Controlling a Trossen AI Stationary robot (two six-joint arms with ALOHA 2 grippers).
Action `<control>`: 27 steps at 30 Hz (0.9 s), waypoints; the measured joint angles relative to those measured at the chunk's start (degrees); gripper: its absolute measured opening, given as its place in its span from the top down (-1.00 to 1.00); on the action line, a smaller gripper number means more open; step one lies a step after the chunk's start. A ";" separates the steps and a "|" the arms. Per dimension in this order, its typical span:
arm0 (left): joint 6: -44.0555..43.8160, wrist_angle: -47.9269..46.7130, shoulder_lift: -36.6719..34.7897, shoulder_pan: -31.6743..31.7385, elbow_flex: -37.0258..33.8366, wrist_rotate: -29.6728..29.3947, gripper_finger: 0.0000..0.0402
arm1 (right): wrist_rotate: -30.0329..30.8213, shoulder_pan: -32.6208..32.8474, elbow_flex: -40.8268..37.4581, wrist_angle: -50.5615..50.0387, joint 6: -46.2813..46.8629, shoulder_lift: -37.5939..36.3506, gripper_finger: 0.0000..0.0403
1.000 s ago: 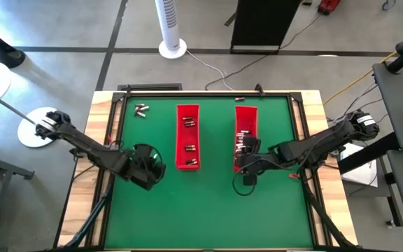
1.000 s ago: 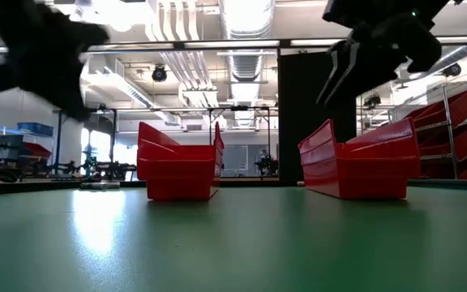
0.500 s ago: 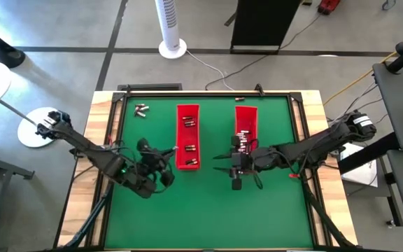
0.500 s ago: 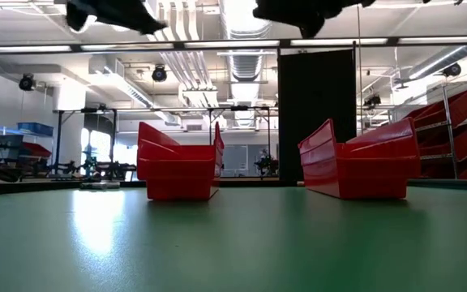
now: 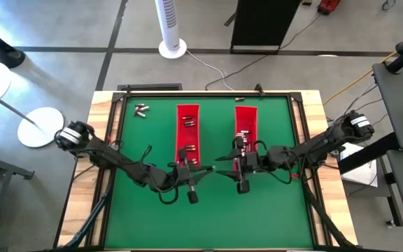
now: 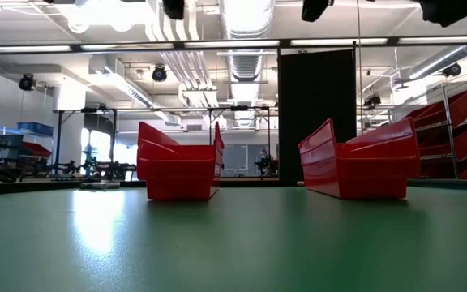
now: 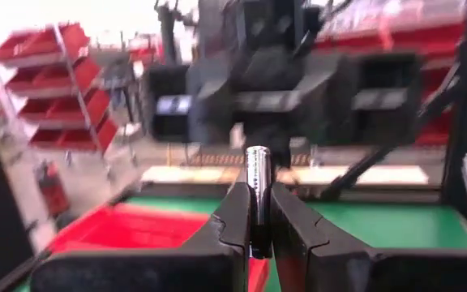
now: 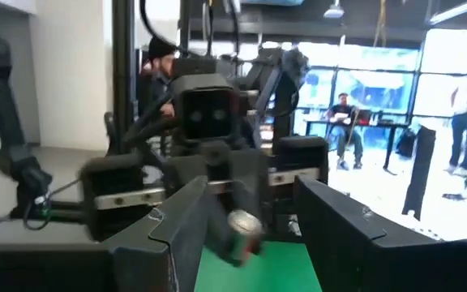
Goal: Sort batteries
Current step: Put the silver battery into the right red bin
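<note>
two grippers face to face between the trays, a battery in the left one

the left gripper (image 5: pixel 203 170) is held above the mat (image 5: pixel 208 217) just past the near end of the left tray (image 5: pixel 187 136), pointing toward the right arm. in the left wrist view its jaws are seen pressed together on a battery (image 7: pixel 257 191), which stands upright between the fingers (image 7: pixel 237 215) with its shiny top poking out above the fingertips.

the right gripper (image 5: pixel 224 162) is held beside the near end of the right tray (image 5: pixel 245 133), pointing back toward the left gripper, the two tips close together over the gap between the trays. in the right wrist view its jaws are seen standing apart, and the same battery (image 8: pixel 244 225) is seen between them, held out in the left gripper's tips. the right jaws hold nothing.

more batteries are seen lying inside the left tray in small clusters (image 5: pixel 188 122), others are piled in the right tray (image 5: pixel 243 137), and a small group (image 5: pixel 141 109) lies loose on the mat near the far left corner.

in the low view both trays are seen standing on the mat, with only dark arm parts at the upper edge.
</note>
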 joint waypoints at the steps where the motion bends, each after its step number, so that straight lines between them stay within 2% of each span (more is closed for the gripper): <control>1: 1.23 2.83 1.02 0.40 0.03 0.84 0.95 | 0.09 -0.02 -0.67 1.35 -0.23 0.00 0.12; 14: 3.42 10.62 2.39 3.30 0.09 7.22 0.95 | -0.10 -0.02 -1.51 2.25 0.07 -0.02 0.33; 27: 3.63 10.60 2.48 4.76 0.09 7.70 0.95 | 0.12 -0.16 -0.94 2.55 -0.12 -0.04 0.50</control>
